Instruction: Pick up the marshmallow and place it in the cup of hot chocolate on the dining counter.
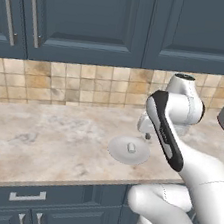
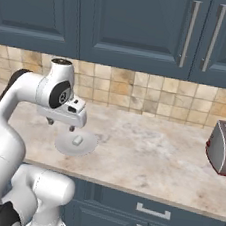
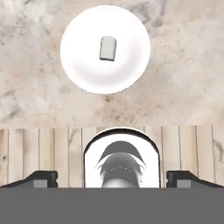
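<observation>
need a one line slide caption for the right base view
White arm's open gripper hovering beside a tiny white marshmallow on a round pale grey plate, silver toaster far right.

White arm bent forward at the elbow — wrist turned down, end effector hanging with fingers spread wide

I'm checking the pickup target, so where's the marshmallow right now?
The marshmallow lies on its side near the middle of the round plate on the tile-backed counter, below the open gripper.
</observation>
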